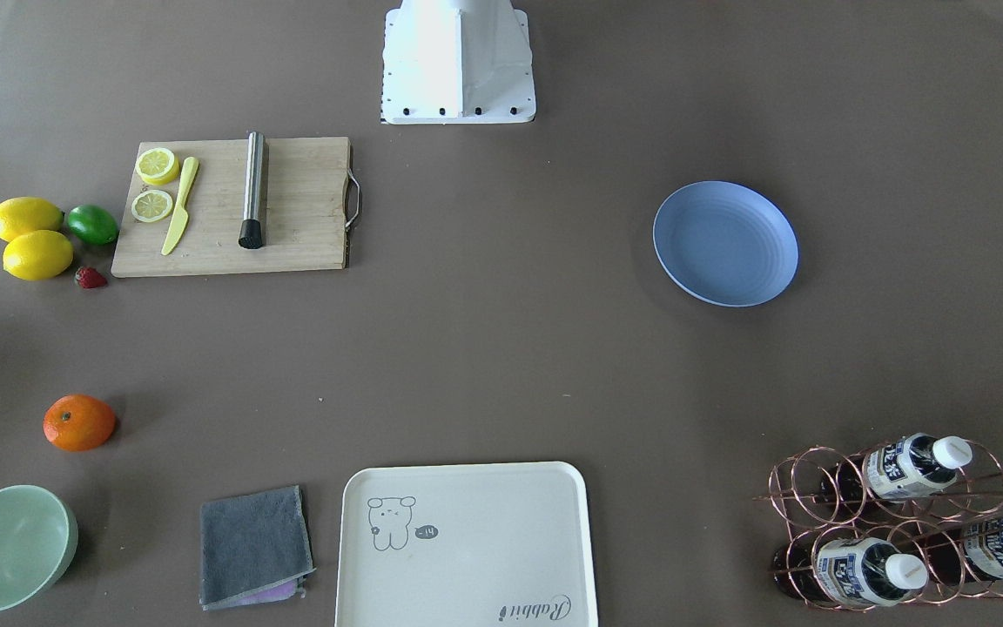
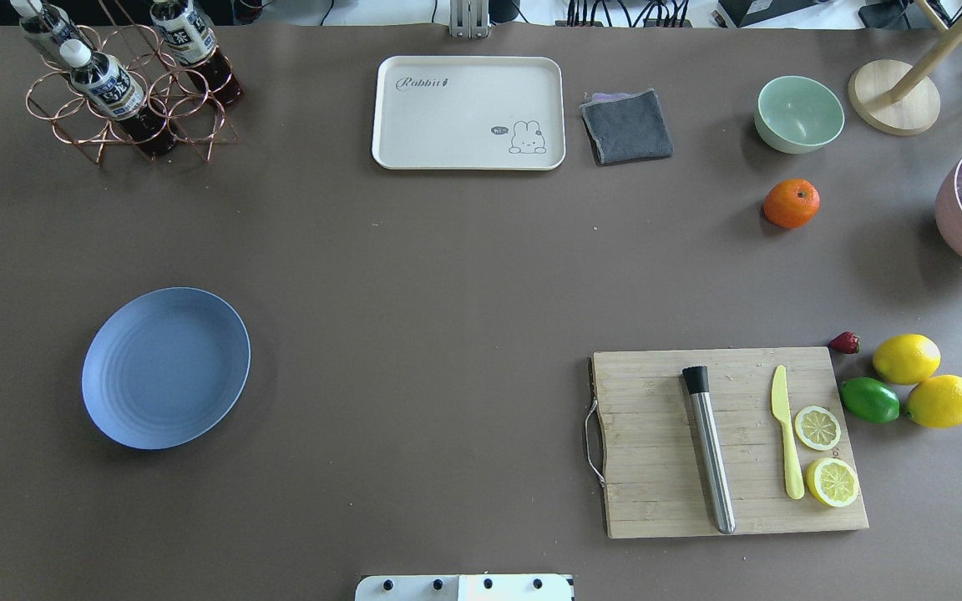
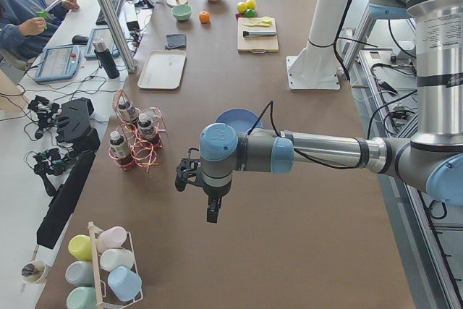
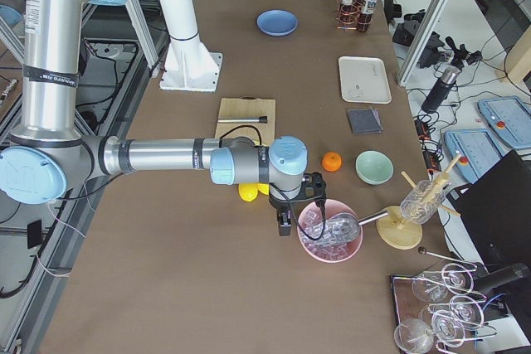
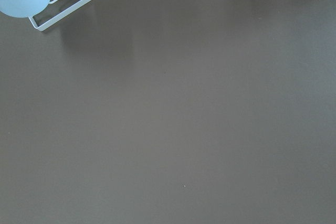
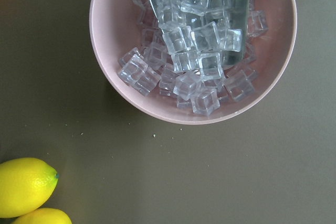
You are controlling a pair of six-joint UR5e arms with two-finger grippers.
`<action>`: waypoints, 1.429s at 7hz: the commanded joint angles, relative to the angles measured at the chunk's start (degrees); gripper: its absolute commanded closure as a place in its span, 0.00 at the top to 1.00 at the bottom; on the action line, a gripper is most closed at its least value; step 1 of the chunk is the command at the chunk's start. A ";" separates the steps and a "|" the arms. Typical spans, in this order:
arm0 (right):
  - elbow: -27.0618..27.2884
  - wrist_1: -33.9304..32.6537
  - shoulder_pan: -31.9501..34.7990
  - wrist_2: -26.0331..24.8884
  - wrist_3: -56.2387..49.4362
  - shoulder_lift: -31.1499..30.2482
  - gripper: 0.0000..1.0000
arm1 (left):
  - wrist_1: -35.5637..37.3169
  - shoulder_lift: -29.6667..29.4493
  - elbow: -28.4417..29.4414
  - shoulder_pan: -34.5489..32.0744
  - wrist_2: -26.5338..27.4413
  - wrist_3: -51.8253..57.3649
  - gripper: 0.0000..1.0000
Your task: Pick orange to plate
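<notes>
**Tray up front, orange and plate at opposite ends**

Nearest the front-facing camera sits the cream tray (image 1: pixel 484 540), bare, at the operators' edge of the counter (image 1: pixel 501 348). To one side of it lies a folded grey cloth (image 1: pixel 253 547), then a pale-green bowl (image 1: pixel 5 547). The orange (image 1: pixel 79 422) rests alone on the counter near that bowl but not touching it, on the robot's right half and on the far side from its base. It has open space all round, which looks like room left for a grasp from above.

The plate (image 1: pixel 725 244) lies flat and empty on the robot's left half, well apart from the orange, so the fruit must cross most of the counter. The lemons (image 1: pixel 27 218), lime (image 1: pixel 92 224) and cutting board (image 1: pixel 292 205) are grouped closer to the base, away from the orange and probably not in the way.

The right arm (image 4: pixel 158 155) hangs over the rim of a pink bowl of ice (image 6: pixel 115 77), near the orange. The left arm (image 3: pixel 325 151) hovers over bare counter past the plate. Only the side views show the jaws, so I cannot tell whether either pair is spread or pressed together. Neither holds anything visible. The task seems not yet begun, and the right arm is the likelier one to reach first
</notes>
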 commanded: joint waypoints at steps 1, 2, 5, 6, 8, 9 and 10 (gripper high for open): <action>-0.04 0.00 -0.04 0.04 0.00 0.00 1.00 | -1.93 0.00 -0.03 0.09 0.03 0.00 0.98; -0.04 0.00 -0.12 0.13 0.00 0.00 1.00 | -2.99 0.09 0.32 0.09 -0.14 0.00 0.98; 0.13 0.26 -0.12 0.66 0.00 0.18 1.00 | -6.14 -0.09 -0.64 0.00 -0.23 0.00 0.98; 0.14 0.35 -0.12 1.09 0.00 0.26 1.00 | -11.21 0.00 0.14 0.00 0.29 -0.26 0.98; 0.14 0.70 -0.12 1.36 0.00 0.18 1.00 | -16.00 0.70 0.76 -0.44 -0.14 -0.44 0.98; 0.14 0.70 -0.12 1.36 0.00 0.18 1.00 | -16.09 0.01 1.11 -0.35 -0.06 -0.53 0.98; 0.14 0.70 -0.12 1.36 0.00 0.18 1.00 | -17.14 -2.00 2.51 -0.35 0.21 -0.70 0.98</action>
